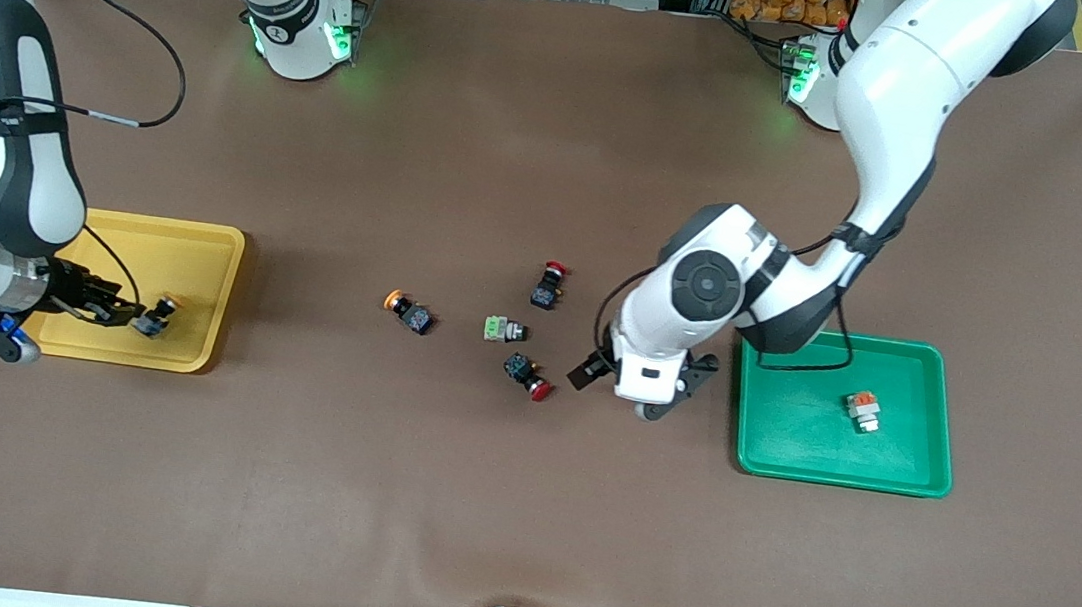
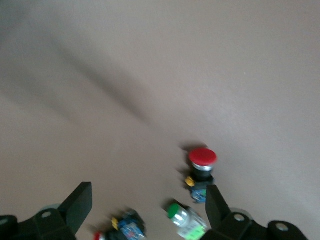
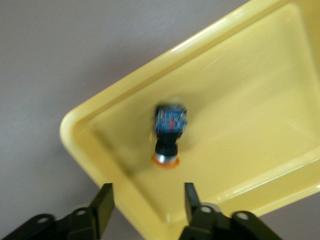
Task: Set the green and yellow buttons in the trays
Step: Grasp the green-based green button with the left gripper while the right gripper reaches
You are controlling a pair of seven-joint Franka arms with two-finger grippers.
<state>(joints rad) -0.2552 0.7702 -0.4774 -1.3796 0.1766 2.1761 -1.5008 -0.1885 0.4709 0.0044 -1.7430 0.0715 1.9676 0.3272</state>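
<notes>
On the brown surface (image 1: 440, 494), the cluster of loose switches lies in the middle, between the two trays. Nearest the front camera there is a red-capped switch (image 1: 529, 376) on its side, black-blue bodied, just beside the left tool (image 1: 606, 371), which hangs well up over the bare surface at the green tray's edge with its fingers (image 2: 77, 205) spread wide and nothing between them. A little farther from the camera lies the pale grey-white button with the light-green top (image 1: 504, 329), on its side, with the red-capped one close by it and so near the left tool's path; toward the right arm's end from it, apart, lies an orange-yellow capped button (image 1: 409, 311) with a black-blue body. Farthest of the cluster is a second red-capped switch (image 1: 550, 284). The green tray (image 1: 930, 425) at the left arm's end holds one pale button with an orange top (image 1: 862, 411), lying near its middle. The yellow tray (image 1: 210, 299) at the right arm's end holds another orange-yellow capped button (image 3: 169, 134), dark blue bodied, lying on the tray floor near a corner. The right tool (image 1: 123, 313) hovers over that tray just beside this button, its fingers (image 3: 103, 202) parted and released, the button clear of both.
</notes>
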